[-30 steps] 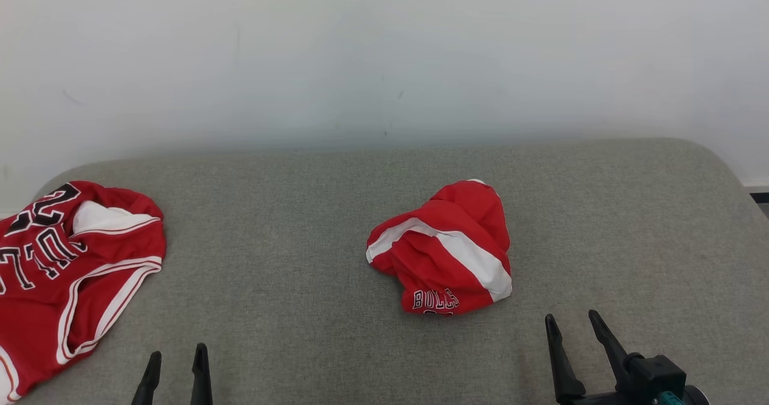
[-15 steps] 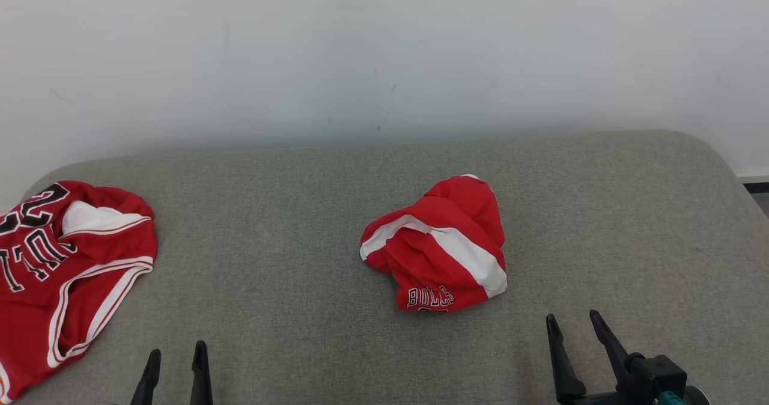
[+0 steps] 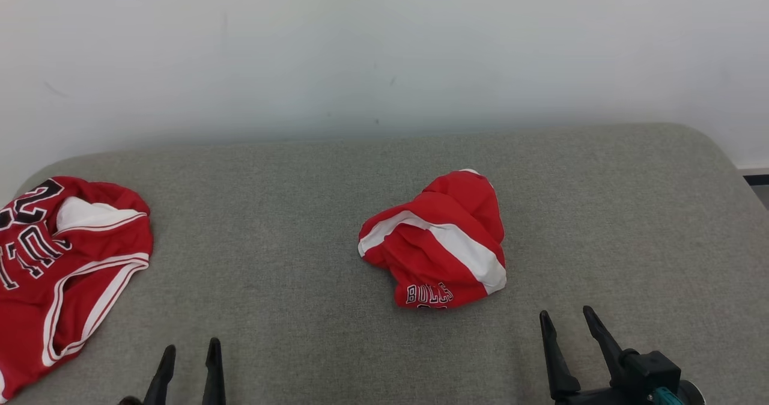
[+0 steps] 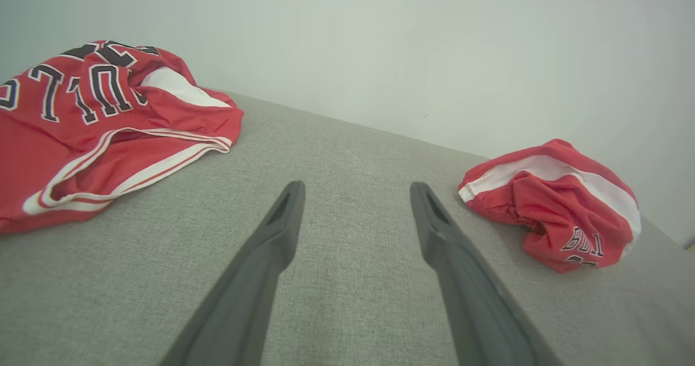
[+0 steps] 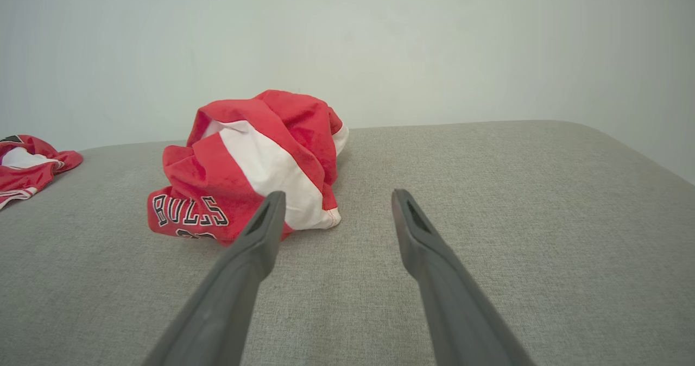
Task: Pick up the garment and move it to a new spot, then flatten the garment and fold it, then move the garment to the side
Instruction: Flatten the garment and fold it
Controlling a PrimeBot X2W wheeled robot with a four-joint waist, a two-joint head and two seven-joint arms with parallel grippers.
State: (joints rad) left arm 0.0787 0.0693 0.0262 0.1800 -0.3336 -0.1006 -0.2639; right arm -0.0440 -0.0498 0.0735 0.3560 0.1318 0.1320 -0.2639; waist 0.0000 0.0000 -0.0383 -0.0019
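The crumpled red Bulls garment (image 3: 438, 243) lies on the grey padded surface (image 3: 288, 213). The left gripper (image 3: 192, 346) and right gripper (image 3: 565, 312) hover spread, empty.

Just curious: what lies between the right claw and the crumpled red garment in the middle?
Only bare grey cushion separates the right claw from the crumpled red garment, as the head view shows.

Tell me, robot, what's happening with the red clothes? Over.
Both left gripper and right gripper: jaws open, empty. The crumpled red garment lies untouched on the grey cushion. Nothing blocking; red jersey far left. Over.
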